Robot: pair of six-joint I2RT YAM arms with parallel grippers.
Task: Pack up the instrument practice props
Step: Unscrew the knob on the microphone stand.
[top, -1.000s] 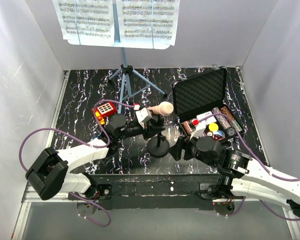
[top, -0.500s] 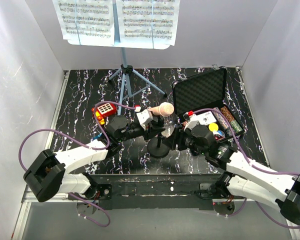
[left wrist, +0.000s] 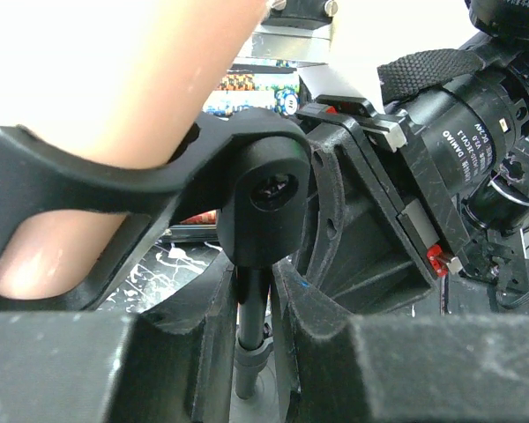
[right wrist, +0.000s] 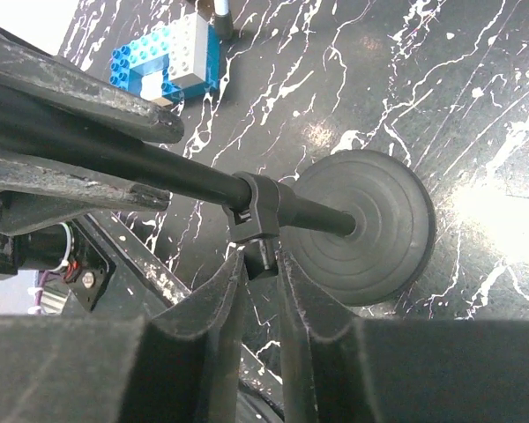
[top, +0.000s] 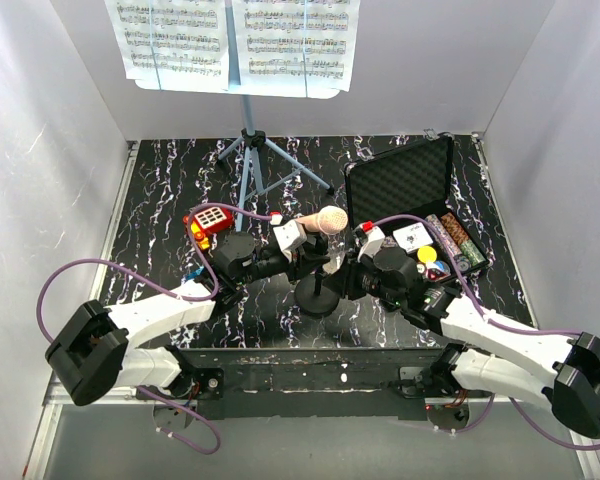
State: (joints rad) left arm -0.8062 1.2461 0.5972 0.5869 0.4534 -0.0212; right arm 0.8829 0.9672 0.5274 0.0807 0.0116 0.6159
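Note:
The microphone [top: 330, 218], pale-headed, sits in a black clip [left wrist: 264, 189] on a thin pole over a round black base [top: 317, 297]. My left gripper [top: 302, 262] is shut on the pole just under the clip, where the pole [left wrist: 249, 339] runs between its pads. My right gripper [top: 343, 278] comes from the right, its jaws closed on the small knob of the pole's clamp [right wrist: 257, 211], a little above the base [right wrist: 370, 229]. The light-blue music stand [top: 248, 170] stands at the back on tripod legs, carrying white sheet-music pages [top: 235, 40].
A black foam-lined case [top: 400, 190] lies open at the right, with poker chips and small items in it. A red toy with white buttons [top: 208, 222] sits left of the microphone. A blue and white brick block [right wrist: 163, 66] lies near the left arm. White walls enclose the table.
My right arm has swung left from beside the case to the microphone stand, and its jaws have closed on the clamp knob. The left gripper has kept its hold on the pole.

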